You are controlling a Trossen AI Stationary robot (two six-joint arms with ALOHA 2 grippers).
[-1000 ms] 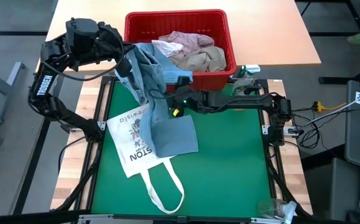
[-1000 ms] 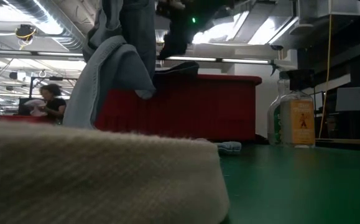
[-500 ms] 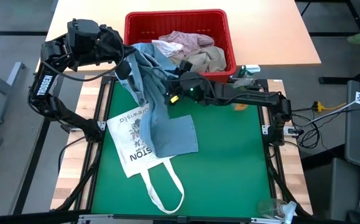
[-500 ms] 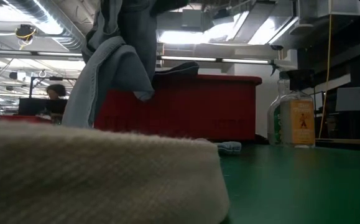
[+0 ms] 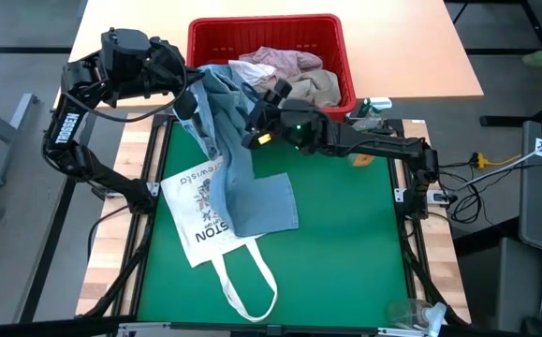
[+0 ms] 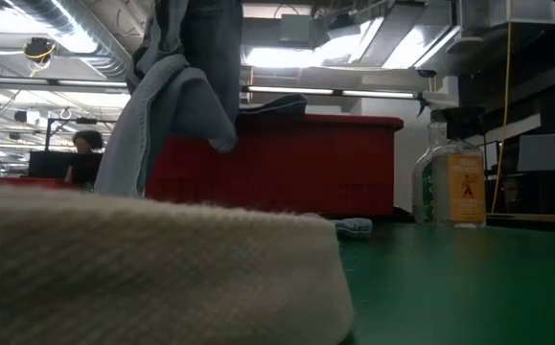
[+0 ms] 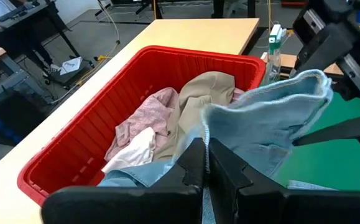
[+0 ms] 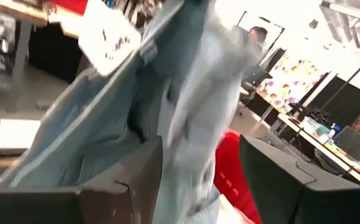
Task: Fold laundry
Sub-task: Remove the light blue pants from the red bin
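The left claw (image 5: 188,101), in the upper left of the high view, is clenched on the light blue jeans (image 5: 252,192), lifting their upper part beside the red basket (image 5: 341,51) while the lower leg lies on the green counter (image 5: 345,234) over a printed tote bag (image 5: 200,220). The right claw (image 5: 255,114), near the upper centre, is partly open, its fingers (image 8: 136,168) on either side of a hanging fold of the denim. A pink shirt (image 7: 139,118) and a tan cloth (image 7: 201,93) lie in the basket.

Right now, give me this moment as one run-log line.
left gripper: shut on jeans, lifted near red basket | right gripper: open, at hanging jeans | jeans' lower end on tote bag, green mat
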